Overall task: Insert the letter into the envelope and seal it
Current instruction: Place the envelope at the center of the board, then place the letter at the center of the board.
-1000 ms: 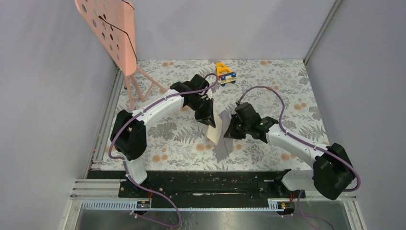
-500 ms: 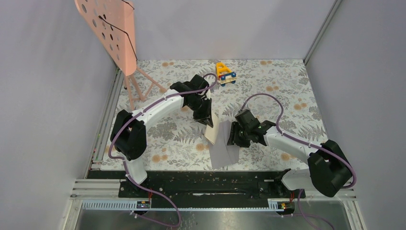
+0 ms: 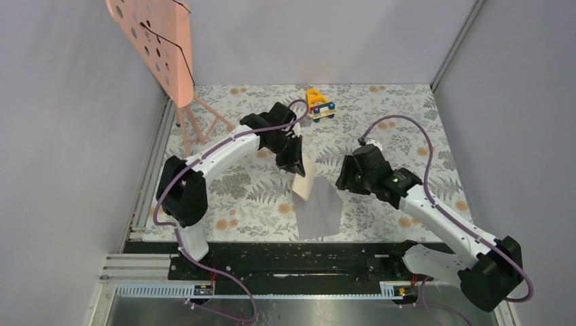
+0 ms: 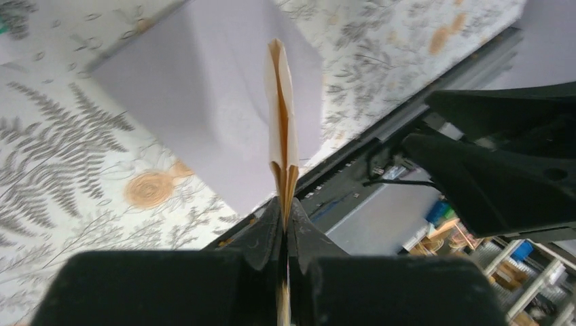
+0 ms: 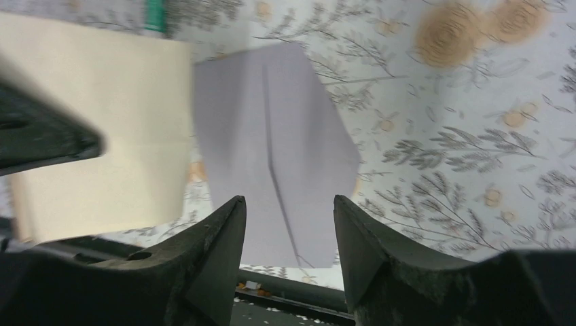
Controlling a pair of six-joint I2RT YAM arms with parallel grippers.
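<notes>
Envelope (image 3: 319, 214) is laid flat at the bench's (image 3: 407, 122) near edge, lengthwise away from the arms, just under the folded letter (image 3: 303, 183) pinched by left fingers (image 4: 261, 234), with right fingers (image 5: 217, 251) held spread above.

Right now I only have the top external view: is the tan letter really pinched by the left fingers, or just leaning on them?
Observer: Pinched. The left wrist view shows the left fingers closed on the tan letter, seen edge-on.
Operator: And the right arm, holding anything?
Observer: No. The right wrist view shows the right fingers open and empty, the envelope lying flat beyond their gap.
</notes>
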